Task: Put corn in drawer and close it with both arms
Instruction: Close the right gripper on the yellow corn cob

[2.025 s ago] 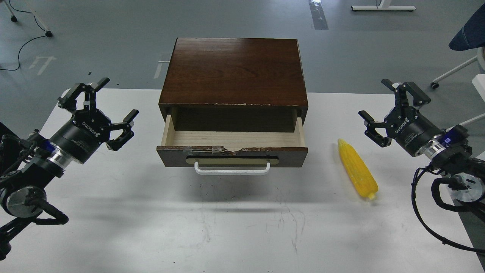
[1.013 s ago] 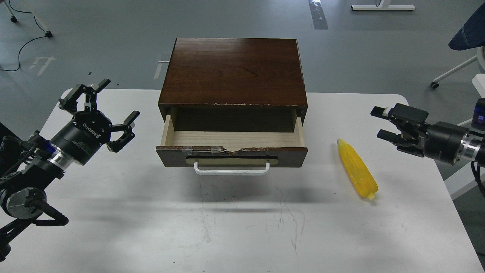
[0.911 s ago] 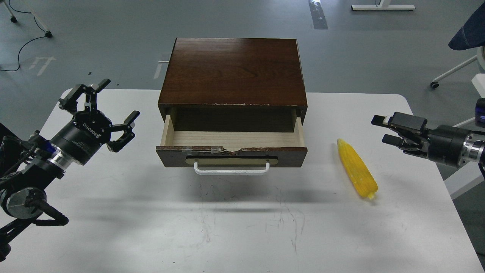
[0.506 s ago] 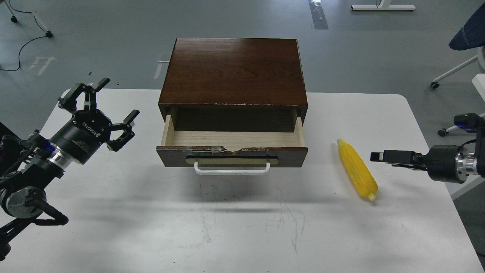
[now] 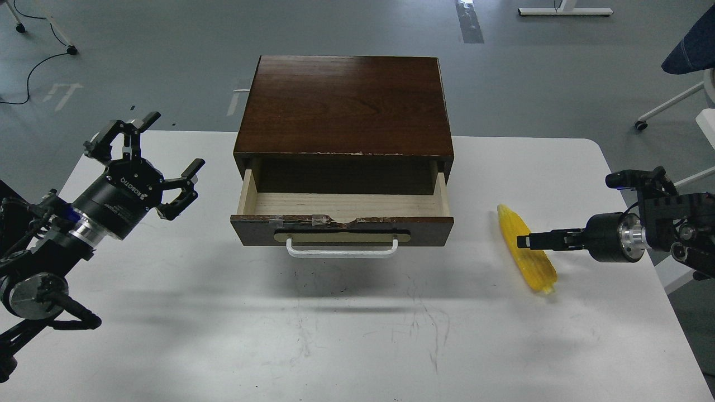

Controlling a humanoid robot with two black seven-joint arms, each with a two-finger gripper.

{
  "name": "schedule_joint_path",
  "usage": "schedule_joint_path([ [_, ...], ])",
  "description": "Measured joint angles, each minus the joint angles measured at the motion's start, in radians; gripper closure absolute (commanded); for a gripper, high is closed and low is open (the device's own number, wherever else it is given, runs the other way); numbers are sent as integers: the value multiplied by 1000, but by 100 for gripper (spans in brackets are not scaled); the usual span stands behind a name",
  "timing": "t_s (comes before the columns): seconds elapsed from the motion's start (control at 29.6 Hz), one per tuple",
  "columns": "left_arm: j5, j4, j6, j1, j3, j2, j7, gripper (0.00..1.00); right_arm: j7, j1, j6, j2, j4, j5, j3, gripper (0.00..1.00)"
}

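Note:
The yellow corn (image 5: 537,269) lies on the white table (image 5: 335,335), right of the drawer, its tapered end pointing away from me. The dark brown drawer (image 5: 342,222) is pulled open; its pale inside shows nothing in it, and its white handle (image 5: 342,249) faces me. My right gripper (image 5: 523,241) reaches in from the right, seen edge-on, and its tip lies over the corn's middle. I cannot tell whether it touches the corn. My left gripper (image 5: 172,143) is open and empty, held above the table left of the drawer.
The drawer sits in a dark wooden cabinet (image 5: 343,103) at the table's back middle. The table's right edge runs close behind the right arm. An office chair (image 5: 690,53) stands on the floor at the far right.

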Motion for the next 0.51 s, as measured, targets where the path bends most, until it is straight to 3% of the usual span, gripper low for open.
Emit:
schedule_joint_path([
  [0.14, 0, 0, 0, 0, 0, 1, 0, 0, 0, 0, -17, 16, -2, 0, -20, 1],
  [0.24, 0, 0, 0, 0, 0, 0, 0, 0, 0, 1, -22, 18, -1, 0, -30, 8],
  [0.44, 0, 0, 0, 0, 0, -2, 0, 0, 0, 1, -24, 19, 1, -1, -35, 40],
  [0.51, 0, 0, 0, 0, 0, -2, 0, 0, 0, 1, -24, 19, 1, -11, -36, 46],
])
